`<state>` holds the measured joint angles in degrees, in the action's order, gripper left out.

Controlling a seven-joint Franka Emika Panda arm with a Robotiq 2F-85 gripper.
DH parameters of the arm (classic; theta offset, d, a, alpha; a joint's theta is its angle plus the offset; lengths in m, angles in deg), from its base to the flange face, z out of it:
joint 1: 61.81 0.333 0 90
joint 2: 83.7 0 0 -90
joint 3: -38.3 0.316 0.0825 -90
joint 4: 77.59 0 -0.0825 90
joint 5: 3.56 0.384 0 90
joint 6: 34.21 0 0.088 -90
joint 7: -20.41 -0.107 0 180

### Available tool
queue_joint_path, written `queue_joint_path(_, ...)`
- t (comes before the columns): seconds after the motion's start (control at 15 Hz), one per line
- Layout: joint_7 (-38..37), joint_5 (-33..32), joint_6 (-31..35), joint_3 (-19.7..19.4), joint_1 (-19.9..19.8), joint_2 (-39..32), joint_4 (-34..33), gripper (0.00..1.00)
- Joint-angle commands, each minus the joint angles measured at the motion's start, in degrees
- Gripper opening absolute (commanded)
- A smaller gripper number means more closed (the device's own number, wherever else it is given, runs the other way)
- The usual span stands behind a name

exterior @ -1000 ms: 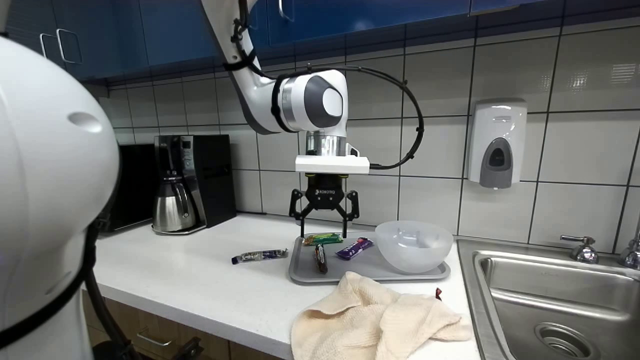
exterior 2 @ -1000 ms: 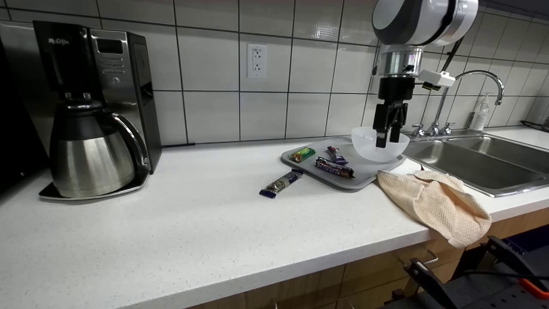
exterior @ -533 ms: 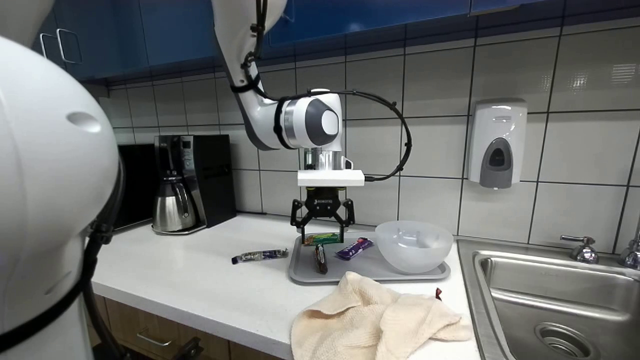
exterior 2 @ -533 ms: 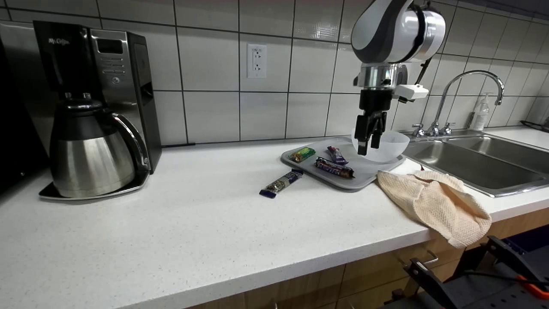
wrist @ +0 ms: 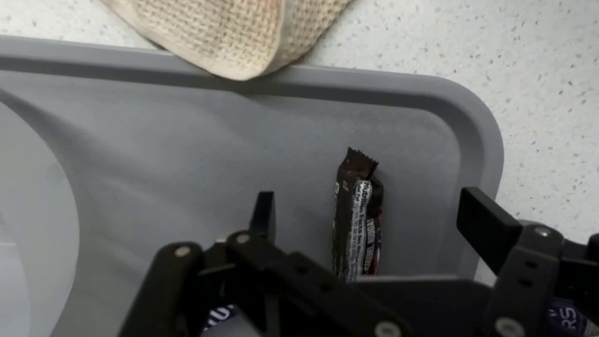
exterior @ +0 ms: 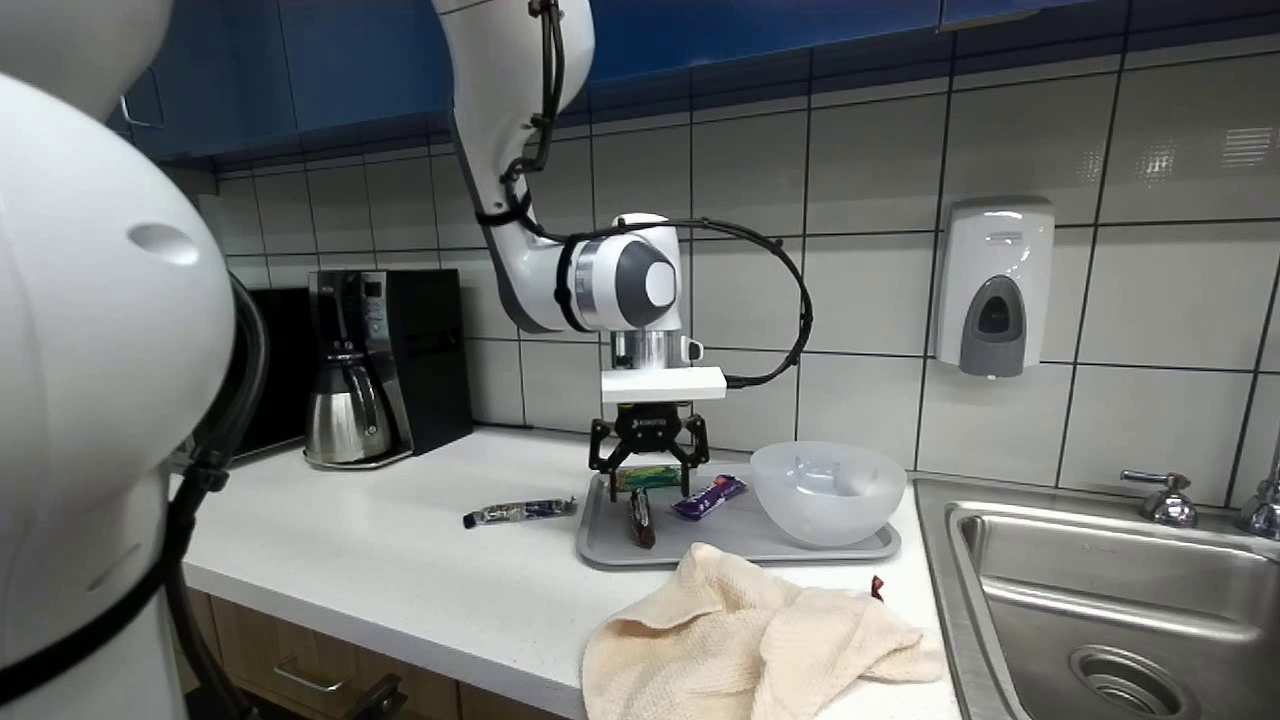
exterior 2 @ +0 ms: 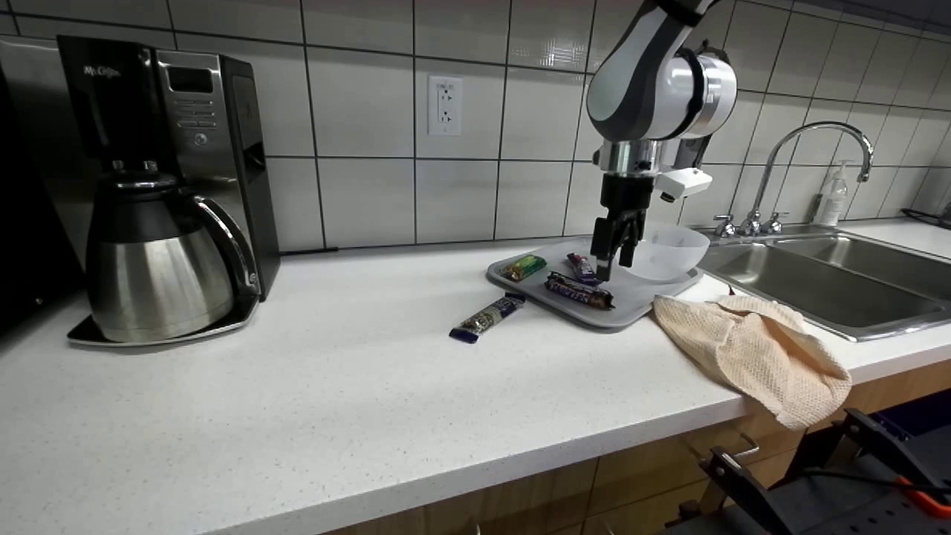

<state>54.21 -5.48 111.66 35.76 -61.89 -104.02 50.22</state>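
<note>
My gripper (exterior: 649,494) is open and empty, pointing down low over the grey tray (exterior: 720,537). It also shows in an exterior view (exterior 2: 616,270). In the wrist view, a dark brown candy bar (wrist: 358,220) lies on the tray between the spread fingers (wrist: 374,217), apart from both; its lower end is hidden behind the gripper. The brown bar shows in both exterior views (exterior: 641,520) (exterior 2: 579,290). A green bar (exterior: 648,477) lies behind it and a purple bar (exterior: 710,497) beside it, both on the tray.
A translucent bowl (exterior: 828,500) stands on the tray. A silver-and-blue bar (exterior 2: 487,317) lies on the counter beside the tray. A beige towel (exterior: 750,640) overlaps the tray's front edge, with a red wrapper tip (exterior: 877,588) by it. A sink (exterior: 1120,620) and coffee maker (exterior 2: 160,245) flank the area.
My gripper has moved steadily down toward the tray, and leftward in an exterior view. It has stayed open. The bars, bowl and towel have not moved.
</note>
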Motion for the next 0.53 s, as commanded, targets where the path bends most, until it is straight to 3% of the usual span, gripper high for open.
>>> queue_joint_path(0.0,-3.01,-1.88,1.72,2.25,-1.39,-3.79,-3.58,1.0)
queue_joint_path(0.47,-11.93,-6.44,4.64,1.58,0.69,-8.28,-6.56,1.0)
